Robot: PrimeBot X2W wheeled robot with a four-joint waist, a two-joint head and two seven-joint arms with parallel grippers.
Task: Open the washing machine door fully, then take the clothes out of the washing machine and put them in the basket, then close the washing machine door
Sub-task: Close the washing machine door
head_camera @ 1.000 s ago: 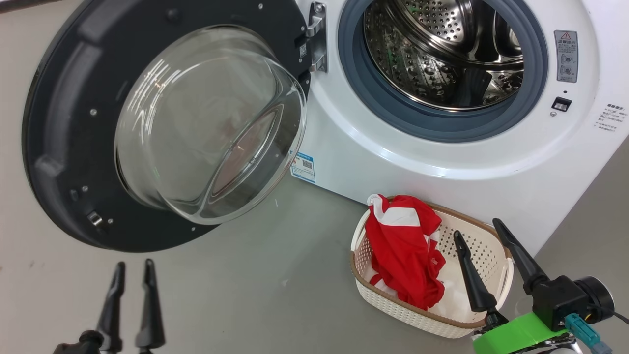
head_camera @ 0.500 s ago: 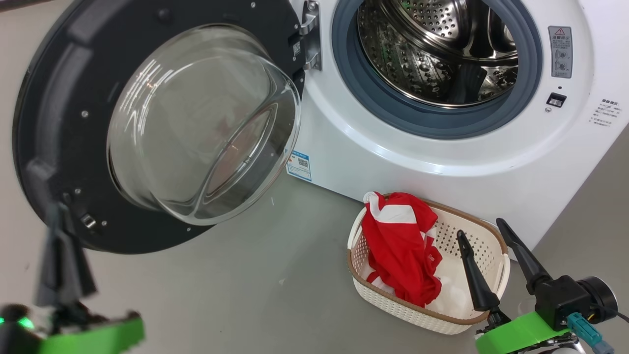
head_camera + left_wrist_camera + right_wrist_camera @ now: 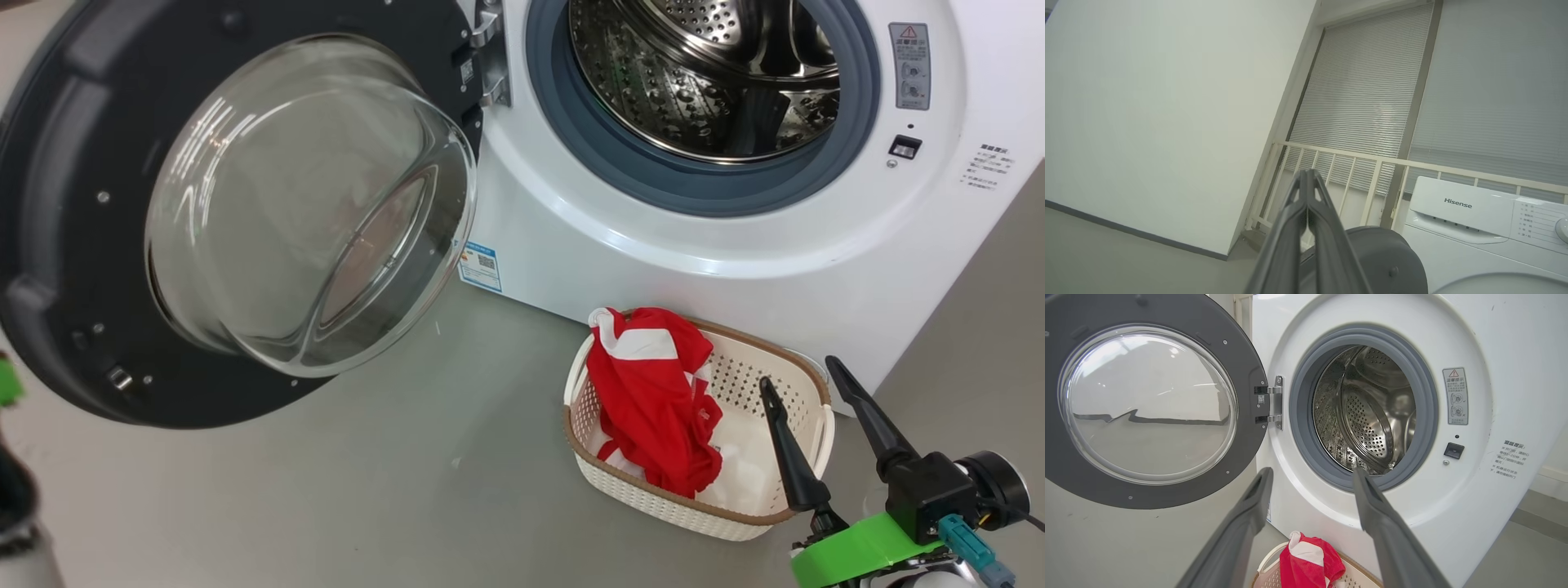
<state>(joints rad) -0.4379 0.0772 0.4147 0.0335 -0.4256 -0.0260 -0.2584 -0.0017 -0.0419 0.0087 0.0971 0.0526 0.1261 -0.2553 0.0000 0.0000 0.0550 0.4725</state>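
Observation:
The washing machine door (image 3: 49, 204) stands swung wide open to the left, its glass bowl bulging toward me. The white washing machine (image 3: 653, 269) shows a bare steel drum (image 3: 702, 82). The red-and-white clothes (image 3: 653, 400) lie in the cream basket (image 3: 775, 498) on the floor before the machine. My right gripper (image 3: 800, 374) hovers open over the basket's right end, holding nothing. In the right wrist view the right gripper (image 3: 1311, 473) points at the drum (image 3: 1367, 412). My left gripper (image 3: 1306, 174) is shut on nothing, pointing past the back of the door (image 3: 1388, 261).
Grey floor (image 3: 408, 490) spreads between door and basket. A part of my left arm (image 3: 12, 498) shows at the picture's left edge, below the door. A white wall (image 3: 1167, 102), a railing (image 3: 1372, 163) and window blinds (image 3: 1363, 81) lie behind the machine.
My left gripper has shut and its arm has swung out to the left edge of the head view. The head camera has shifted slightly. The right gripper stays open over the basket.

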